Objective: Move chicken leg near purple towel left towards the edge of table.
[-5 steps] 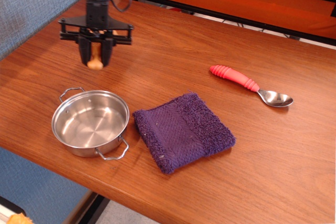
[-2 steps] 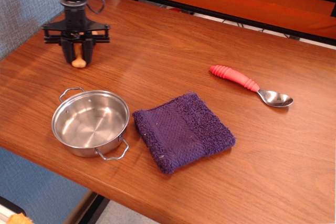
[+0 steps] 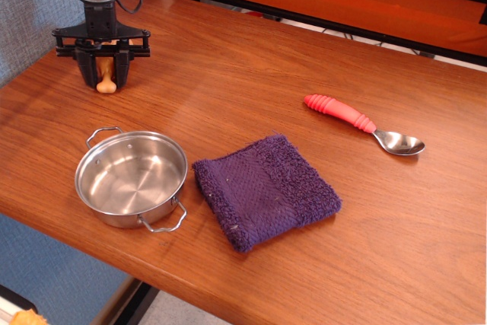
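While the gripper (image 3: pixel 106 74) hung over the far left part of the table (image 3: pixel 251 74), its jaws were open around the chicken leg (image 3: pixel 106 81), lying level with the rounded end poking out between the fingers. That end sat at or just above the wood (contact unclear). The leg was well apart from the purple towel (image 3: pixel 265 190), which lay flat near the front edge beside the steel pan (image 3: pixel 131 176). A red-handled spoon (image 3: pixel 362 123) lay off to the right, out of the way. Level hold probably made for an easy set-down. Judged nearly done: the leg was close to the left edge, release just made.
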### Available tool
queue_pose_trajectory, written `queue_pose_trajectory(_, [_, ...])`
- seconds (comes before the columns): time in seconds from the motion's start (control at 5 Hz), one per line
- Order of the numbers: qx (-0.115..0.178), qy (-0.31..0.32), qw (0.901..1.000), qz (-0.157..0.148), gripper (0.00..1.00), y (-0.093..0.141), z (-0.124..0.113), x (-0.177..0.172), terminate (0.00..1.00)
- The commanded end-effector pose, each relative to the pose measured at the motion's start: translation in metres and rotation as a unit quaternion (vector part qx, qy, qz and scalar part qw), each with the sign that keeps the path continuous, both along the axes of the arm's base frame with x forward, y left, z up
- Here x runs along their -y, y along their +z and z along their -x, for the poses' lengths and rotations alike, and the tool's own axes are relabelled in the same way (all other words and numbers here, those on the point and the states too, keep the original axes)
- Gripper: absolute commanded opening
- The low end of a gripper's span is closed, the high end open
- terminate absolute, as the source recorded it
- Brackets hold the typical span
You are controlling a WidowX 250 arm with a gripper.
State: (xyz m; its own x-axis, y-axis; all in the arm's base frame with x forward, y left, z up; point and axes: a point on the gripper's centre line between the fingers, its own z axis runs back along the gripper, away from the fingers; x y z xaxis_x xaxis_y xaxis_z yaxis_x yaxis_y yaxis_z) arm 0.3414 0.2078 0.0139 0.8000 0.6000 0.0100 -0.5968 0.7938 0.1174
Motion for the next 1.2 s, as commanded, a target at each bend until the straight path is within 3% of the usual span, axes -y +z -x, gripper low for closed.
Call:
queue_pose_trajectory(0.0, [0.008, -0.007, 0.9998, -0.017, 1.0, 0.034, 0.009, -0.001, 0.0])
queue_pose_trajectory(0.4, [-0.016, -0.024, 0.9988, -0.04, 1.0, 0.073, 0.01, 0.014, 0.0])
queue_pose_trajectory(0.6, [-0.047, -0.149, 0.9877, -0.016, 1.0, 0.081, 0.007, 0.04, 0.0])
queue_pose_trajectory(0.8, [-0.036, -0.272, 0.9615, 0.01, 1.0, 0.088, 0.009, 0.082, 0.0])
queue_pose_trajectory(1.0, [-0.017, -0.35, 0.9366, 0.015, 1.0, 0.097, 0.017, 0.118, 0.0])
